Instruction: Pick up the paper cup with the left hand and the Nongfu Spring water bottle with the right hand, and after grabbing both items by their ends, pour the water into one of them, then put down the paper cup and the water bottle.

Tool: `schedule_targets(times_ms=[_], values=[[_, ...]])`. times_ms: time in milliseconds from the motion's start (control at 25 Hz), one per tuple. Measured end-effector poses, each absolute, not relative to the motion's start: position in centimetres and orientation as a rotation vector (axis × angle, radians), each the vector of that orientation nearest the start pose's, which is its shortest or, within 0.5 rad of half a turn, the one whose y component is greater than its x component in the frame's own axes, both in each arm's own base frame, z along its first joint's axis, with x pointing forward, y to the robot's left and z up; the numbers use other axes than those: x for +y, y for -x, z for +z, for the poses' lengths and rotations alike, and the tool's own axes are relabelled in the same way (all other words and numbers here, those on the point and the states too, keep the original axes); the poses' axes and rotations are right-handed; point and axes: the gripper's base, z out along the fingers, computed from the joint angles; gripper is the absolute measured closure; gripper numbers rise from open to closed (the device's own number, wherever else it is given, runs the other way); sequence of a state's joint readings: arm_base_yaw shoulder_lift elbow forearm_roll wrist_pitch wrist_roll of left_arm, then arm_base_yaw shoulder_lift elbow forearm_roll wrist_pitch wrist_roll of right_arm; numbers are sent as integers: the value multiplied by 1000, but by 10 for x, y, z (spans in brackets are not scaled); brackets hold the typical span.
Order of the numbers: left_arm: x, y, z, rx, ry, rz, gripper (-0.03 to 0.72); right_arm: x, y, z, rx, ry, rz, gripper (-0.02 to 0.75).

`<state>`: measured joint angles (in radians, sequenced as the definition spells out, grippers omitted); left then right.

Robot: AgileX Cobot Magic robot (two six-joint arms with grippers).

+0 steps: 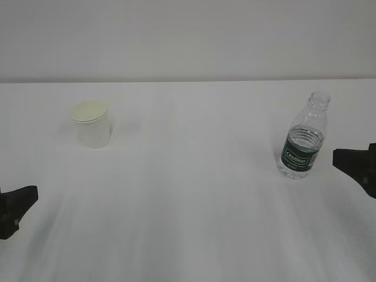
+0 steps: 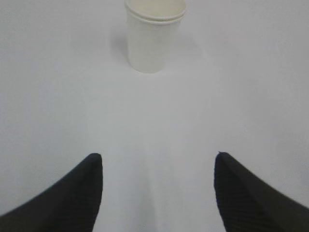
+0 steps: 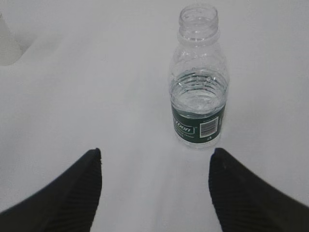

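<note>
The white paper cup (image 1: 92, 125) stands upright on the left of the white table, its cream inside showing. In the left wrist view the paper cup (image 2: 154, 36) is straight ahead of my left gripper (image 2: 157, 157), well beyond the tips; the jaws are open with only table between them. The uncapped water bottle (image 1: 302, 138) stands upright on the right, partly filled, with a dark green label. My right gripper (image 3: 155, 152) is open just short of the bottle (image 3: 199, 87), which sits ahead and a little to the right of centre.
The left gripper (image 1: 23, 200) shows at the left edge of the exterior view and the right gripper (image 1: 346, 160) at the right edge. The white table (image 1: 194, 194) runs back to a pale wall. The cup's side (image 3: 7, 46) shows in the right wrist view's top left corner.
</note>
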<state>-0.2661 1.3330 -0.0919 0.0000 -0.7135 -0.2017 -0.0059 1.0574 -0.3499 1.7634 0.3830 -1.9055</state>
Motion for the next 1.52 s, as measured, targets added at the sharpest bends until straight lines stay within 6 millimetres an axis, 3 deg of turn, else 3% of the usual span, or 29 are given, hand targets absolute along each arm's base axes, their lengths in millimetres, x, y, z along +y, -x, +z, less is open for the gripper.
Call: schedule_targets(times_ms=[640,840,1240,1520], values=[[-56,-158,126,1961,-229,-397,174,32,-184,216,2058,349,317,219],[-55,-162,128,1913,-212,-368,174,32,-184,216,2058,349,317,219],[-55,-173,111,1991,-193,-330,174,35,-186,212,2073,361,356,219],[-59,-186,115,1950,-195,-337,174,35,-186,212,2072,364,356,219]])
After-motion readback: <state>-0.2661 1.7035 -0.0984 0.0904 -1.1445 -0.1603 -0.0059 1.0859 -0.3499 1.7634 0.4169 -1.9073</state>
